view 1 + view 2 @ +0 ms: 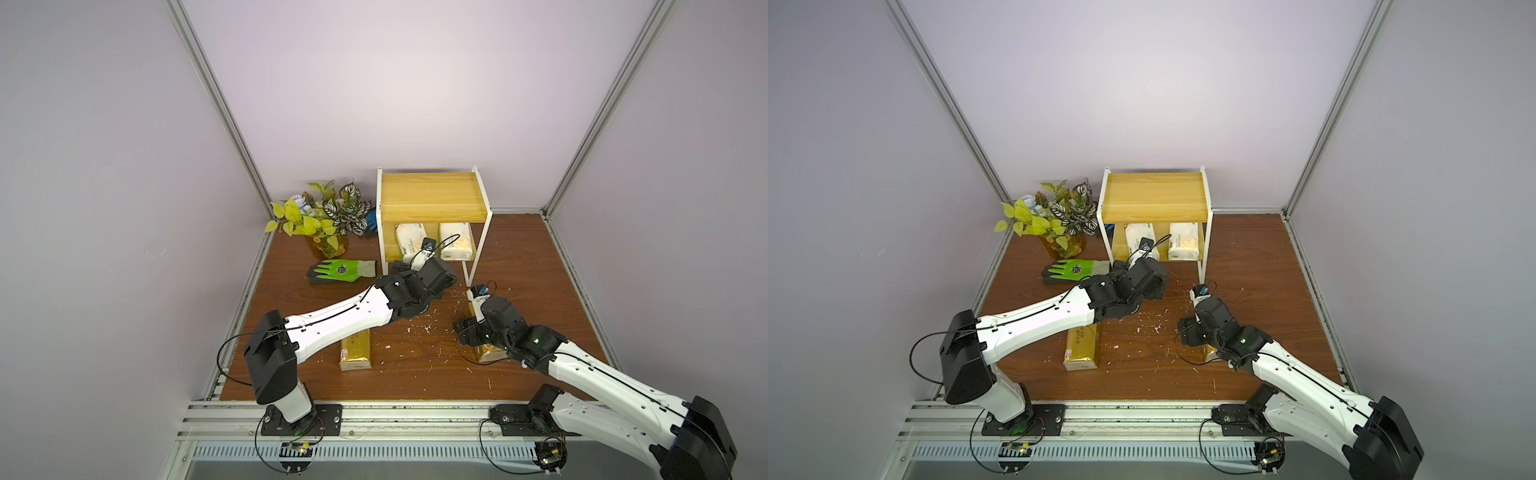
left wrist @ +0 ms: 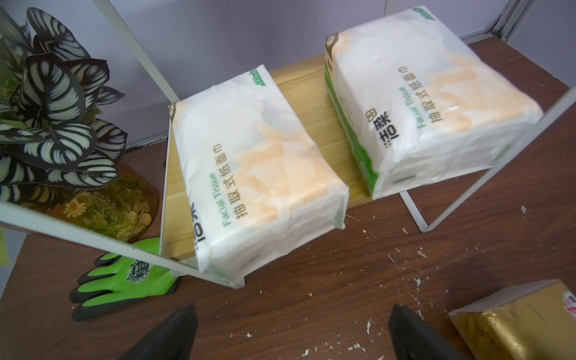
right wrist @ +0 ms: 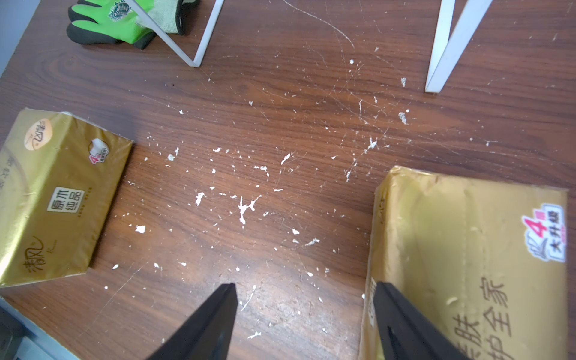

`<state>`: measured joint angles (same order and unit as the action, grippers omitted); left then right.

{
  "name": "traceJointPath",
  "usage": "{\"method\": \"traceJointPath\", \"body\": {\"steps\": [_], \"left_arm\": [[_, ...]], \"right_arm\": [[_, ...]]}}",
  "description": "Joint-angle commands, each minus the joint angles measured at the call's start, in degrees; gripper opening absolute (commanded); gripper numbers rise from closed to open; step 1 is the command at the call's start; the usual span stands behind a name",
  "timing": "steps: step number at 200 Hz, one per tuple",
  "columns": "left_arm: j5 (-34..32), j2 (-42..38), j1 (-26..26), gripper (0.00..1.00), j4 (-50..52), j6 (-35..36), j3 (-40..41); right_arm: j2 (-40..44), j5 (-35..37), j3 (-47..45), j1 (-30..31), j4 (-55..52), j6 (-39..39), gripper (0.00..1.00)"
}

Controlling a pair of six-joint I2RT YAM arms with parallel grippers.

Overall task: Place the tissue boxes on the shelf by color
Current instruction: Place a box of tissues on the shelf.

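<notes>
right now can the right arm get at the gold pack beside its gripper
Probably yes. The right gripper is open and empty, with one finger right at the edge of the gold pack. Nothing lies on the pack, and the table around it holds only white flecks.

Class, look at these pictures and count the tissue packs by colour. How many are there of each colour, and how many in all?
White tissue packs: 2, on the lower board of the shelf
Gold tissue packs: 2, on the table
Total: 4
</notes>
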<state>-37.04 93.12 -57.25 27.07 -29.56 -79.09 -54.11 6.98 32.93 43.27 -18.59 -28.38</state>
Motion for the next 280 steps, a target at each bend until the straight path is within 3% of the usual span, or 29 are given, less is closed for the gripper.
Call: {"method": "traceJointPath", "body": {"steps": [1, 30, 33, 38, 46, 61, 71, 140, 208, 280], "left_arm": [[-0.2, -1.1, 0.0, 1.00, 3.1, -2.9, 0.7], [0.1, -0.9, 0.0, 1.00, 3.2, -3.6, 1.4], [0.0, -0.8, 0.0, 0.96, 3.2, -3.4, 1.4], [-0.2, -0.7, 0.0, 0.88, 3.4, -3.5, 1.3], [-0.5, -0.5, 0.0, 0.65, 3.3, -3.5, 1.2], [-1.3, 0.1, 0.0, 0.14, 3.4, -3.6, 0.8], [-1.3, 0.5, 0.1, 0.01, 3.3, -3.5, 0.4], [-0.7, 3.7, 1.1, 0.01, 0.8, -3.1, -1.1], [-0.6, 5.4, 6.0, 0.01, -5.7, 1.4, -1.9], [-0.3, 10.1, 6.1, 0.01, -4.2, 4.8, -7.8]], "right_arm": [[-0.3, -0.5, 0.1, -0.2, 1.5, -0.3, 0.77], [-0.5, -0.3, 0.3, -0.2, 1.4, -0.3, 0.76], [-0.5, -0.3, 0.3, -0.1, 1.4, -0.3, 0.76], [-0.6, -0.3, 0.4, -0.1, 1.4, -0.3, 0.76], [-0.8, -0.3, 0.4, -0.2, 1.4, -0.4, 0.76], [-0.9, -0.3, 0.4, -0.2, 1.3, -0.6, 0.75], [-0.8, -0.2, 0.4, -0.1, 1.2, -0.7, 0.75], [0.9, 0.8, 0.2, -0.1, 0.2, -1.0, 0.75], [1.8, 1.1, 0.5, -0.2, -0.5, -1.1, 0.75], [3.5, 2.3, 0.5, -0.1, -2.3, -1.8, 0.75]]}}
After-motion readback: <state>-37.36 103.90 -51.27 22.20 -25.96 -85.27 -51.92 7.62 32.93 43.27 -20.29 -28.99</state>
